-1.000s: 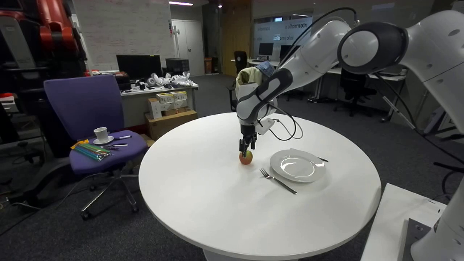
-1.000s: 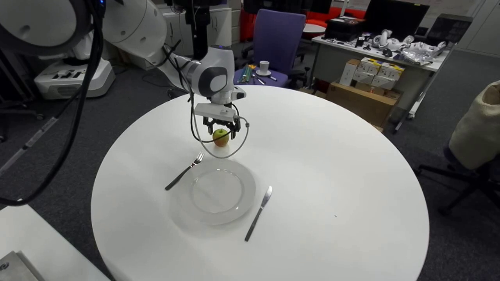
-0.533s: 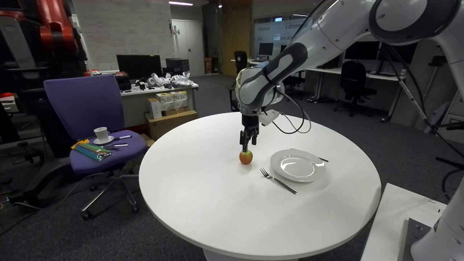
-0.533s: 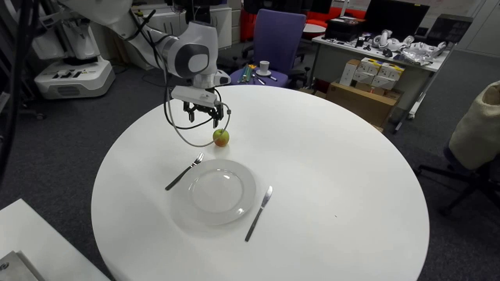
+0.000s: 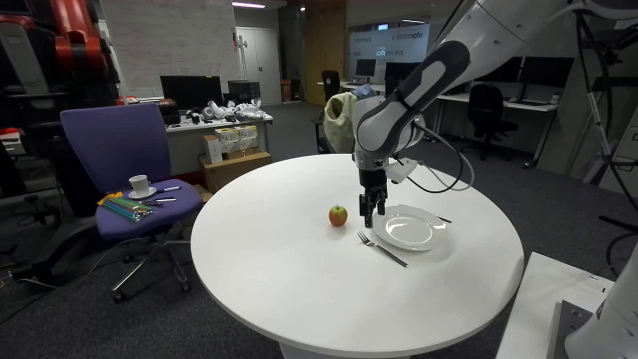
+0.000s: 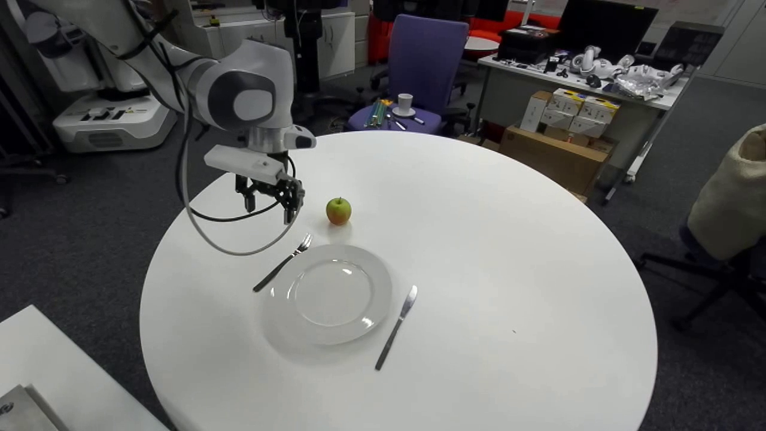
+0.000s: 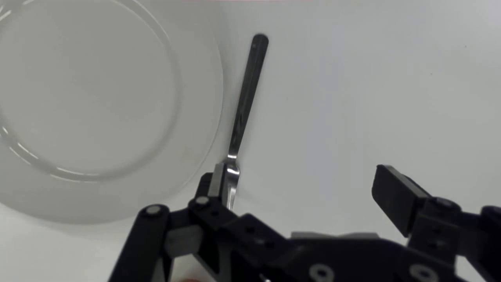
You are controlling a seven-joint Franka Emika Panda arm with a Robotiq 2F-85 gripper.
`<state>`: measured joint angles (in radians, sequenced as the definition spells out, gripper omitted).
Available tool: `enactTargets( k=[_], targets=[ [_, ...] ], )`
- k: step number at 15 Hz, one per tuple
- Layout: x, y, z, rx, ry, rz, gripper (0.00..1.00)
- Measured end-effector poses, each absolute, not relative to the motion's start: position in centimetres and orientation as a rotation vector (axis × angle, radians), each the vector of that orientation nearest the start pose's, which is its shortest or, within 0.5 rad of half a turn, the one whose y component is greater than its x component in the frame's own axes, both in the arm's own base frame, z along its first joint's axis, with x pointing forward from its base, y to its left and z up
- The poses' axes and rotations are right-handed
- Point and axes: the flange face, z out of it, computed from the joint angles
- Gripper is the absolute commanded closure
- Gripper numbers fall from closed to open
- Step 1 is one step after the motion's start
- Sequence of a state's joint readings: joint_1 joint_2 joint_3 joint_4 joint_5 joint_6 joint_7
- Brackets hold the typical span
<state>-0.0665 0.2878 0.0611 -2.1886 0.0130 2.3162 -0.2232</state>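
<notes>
In an exterior view, the gripper [image 5: 375, 218] hangs from the white arm [image 5: 443, 70] above the round white worktop [image 5: 299, 279], its jaws pointing down and spread apart. A red and green apple [image 5: 338, 216] stands on the worktop, stem up, near the jaws but clear of them. A white plate [image 5: 409, 229] lies to the right of it in this view, its rim partly covered by the jaws, and a fork [image 5: 385, 251] with a dark handle lies just beside the plate, tines toward the apple. Away from the worktop, a purple chair [image 5: 117, 144] bears a white cup [image 5: 139, 185] on a saucer [image 5: 151, 192], with a packet [image 5: 128, 208] of long coloured sticks next to them. In an exterior view where a table knife [image 6: 392, 337] shows in full, the jaws are seen side by side with a gap between them, raised over the worktop near the apple. Here the fork lies along one side of the plate and the table knife along the opposite side, while the apple sits near the fork's tines. In the wrist view, the jaws stand wide apart in the lower part of the picture. The fork's handle runs upward beside the plate's rim, and its head is partly hidden behind one jaw. An orange-red patch [image 7: 191, 280] shows at the bottom edge, too small a piece to tell what it is.
</notes>
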Motion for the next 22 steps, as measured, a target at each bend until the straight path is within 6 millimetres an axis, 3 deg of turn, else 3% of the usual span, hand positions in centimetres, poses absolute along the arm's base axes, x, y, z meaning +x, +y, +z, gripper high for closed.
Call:
enactTargets(
  k=[4,11,22],
  targets=[
    [50.7,-0.2,26.0,-3.101,-0.292,0.229,0.00],
    [48.1,-1.3,29.1,-3.140,-0.249,0.167,0.00],
    [47.4,-1.4,28.3,-3.138,-0.226,0.197,0.00]
  ],
)
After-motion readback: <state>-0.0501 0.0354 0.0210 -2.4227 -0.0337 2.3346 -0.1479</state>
